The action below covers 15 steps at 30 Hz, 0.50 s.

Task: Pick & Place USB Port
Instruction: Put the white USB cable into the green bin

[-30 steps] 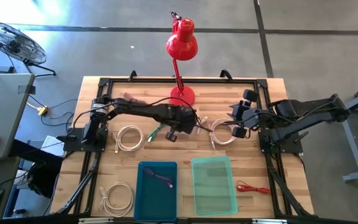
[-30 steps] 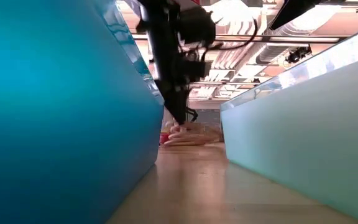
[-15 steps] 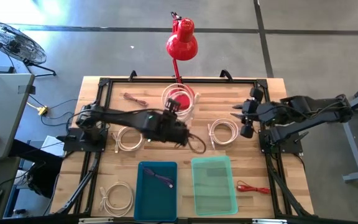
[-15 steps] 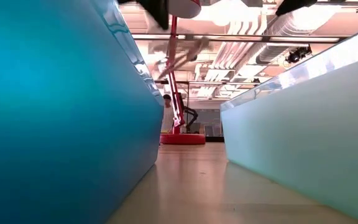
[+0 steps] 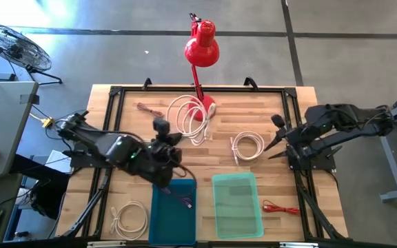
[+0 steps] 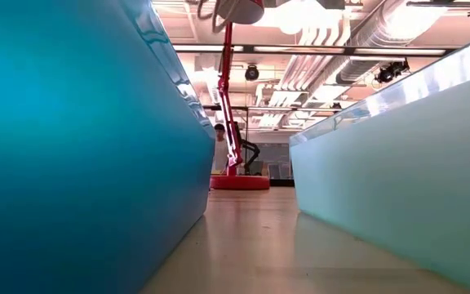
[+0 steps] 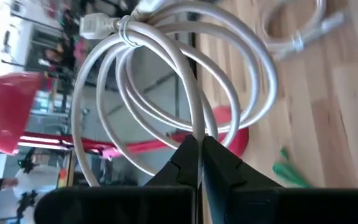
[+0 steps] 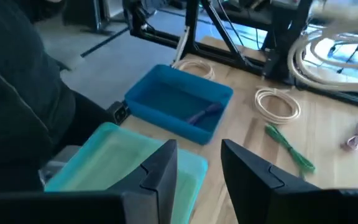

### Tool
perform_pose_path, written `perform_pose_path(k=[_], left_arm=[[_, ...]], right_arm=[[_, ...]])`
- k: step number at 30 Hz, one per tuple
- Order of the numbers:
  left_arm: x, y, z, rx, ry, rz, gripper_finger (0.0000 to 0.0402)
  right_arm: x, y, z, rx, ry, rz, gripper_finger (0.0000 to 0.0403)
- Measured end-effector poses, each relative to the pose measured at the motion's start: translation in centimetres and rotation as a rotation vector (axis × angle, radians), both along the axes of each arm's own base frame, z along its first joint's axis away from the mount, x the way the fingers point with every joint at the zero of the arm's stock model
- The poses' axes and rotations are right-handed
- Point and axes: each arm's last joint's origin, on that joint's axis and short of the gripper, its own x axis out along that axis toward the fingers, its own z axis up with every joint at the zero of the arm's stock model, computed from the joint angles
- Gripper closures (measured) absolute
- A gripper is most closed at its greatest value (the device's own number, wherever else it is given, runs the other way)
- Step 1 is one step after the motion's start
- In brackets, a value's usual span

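left claw clenched on white cable coil, lifted above table, right claw released

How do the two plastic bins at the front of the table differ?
The blue bin is deep blue and solid-coloured; the green bin is pale and see-through. The blue bin holds a purple cable; the green bin looks empty. The blue bin sits left, the green bin right. Both are rectangular open trays.

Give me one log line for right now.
left gripper: jaws shut on white cable coil, lifted near blue bin | right gripper: jaws open, empty, table's right side | placement: pending
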Motion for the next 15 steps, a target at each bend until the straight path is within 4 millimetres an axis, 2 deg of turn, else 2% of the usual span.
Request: perform_pose_path(k=[5, 10, 12, 15], left_arm=[[-1.1, -0.8, 0.0, -0.013, -0.099, -0.045, 0.0401], [-1.0, -1.2, -1.0, -0.042, -0.172, -0.133, 0.0401], [-0.9, -1.3, -1.3, -0.052, -0.195, -0.172, 0.0401], [-0.9, -1.3, -1.7, -0.056, -0.223, -0.203, 0.0401]], right_arm=[[2.1, 0.5, -1.3, -0.103, -0.029, -0.006, 0.0286], [4.9, 1.9, -1.1, -0.208, -0.306, -0.012, 0.0299], [5.2, 2.4, -0.8, -0.279, -0.394, -0.057, 0.0311], [5.6, 3.2, -1.3, -0.413, -0.434, -0.132, 0.0329]])
